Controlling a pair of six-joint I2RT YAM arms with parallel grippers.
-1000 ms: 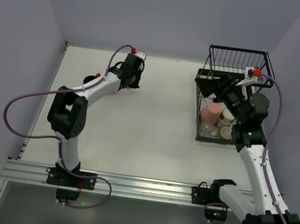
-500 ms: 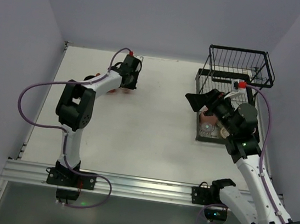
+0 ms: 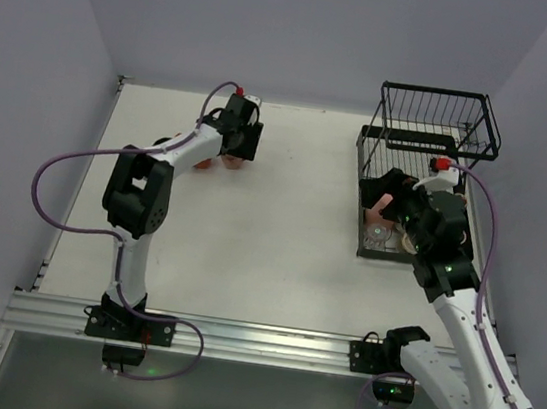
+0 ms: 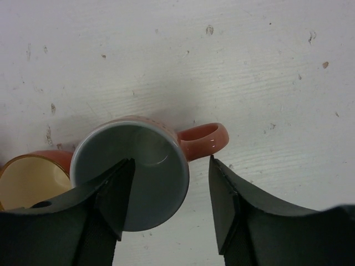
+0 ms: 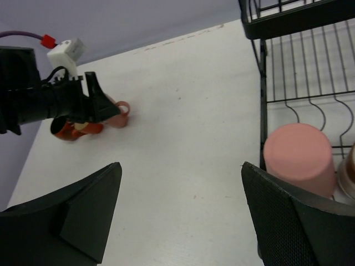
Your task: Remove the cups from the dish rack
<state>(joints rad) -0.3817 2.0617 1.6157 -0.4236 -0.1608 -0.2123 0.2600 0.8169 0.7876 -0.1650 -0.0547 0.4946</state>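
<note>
A salmon mug with a grey inside stands upright on the table at the far left, handle to the right. My left gripper is open over its rim, one finger inside the mug and the other outside, clear of the wall. An orange cup with a cream inside sits beside it. The black wire dish rack stands at the far right. A pink cup rests upside down in its lower tray. My right gripper hangs open and empty just left of that cup, above the rack's near edge.
More cups lie in the rack's lower tray beside the pink one. The rack's upper basket overhangs the tray. In the right wrist view the left arm only partly covers the two mugs by the far left wall.
My left gripper has opened and let go of the salmon mug, which now stands on the table. The right arm swung back right and down toward the pink cup in the rack.
</note>
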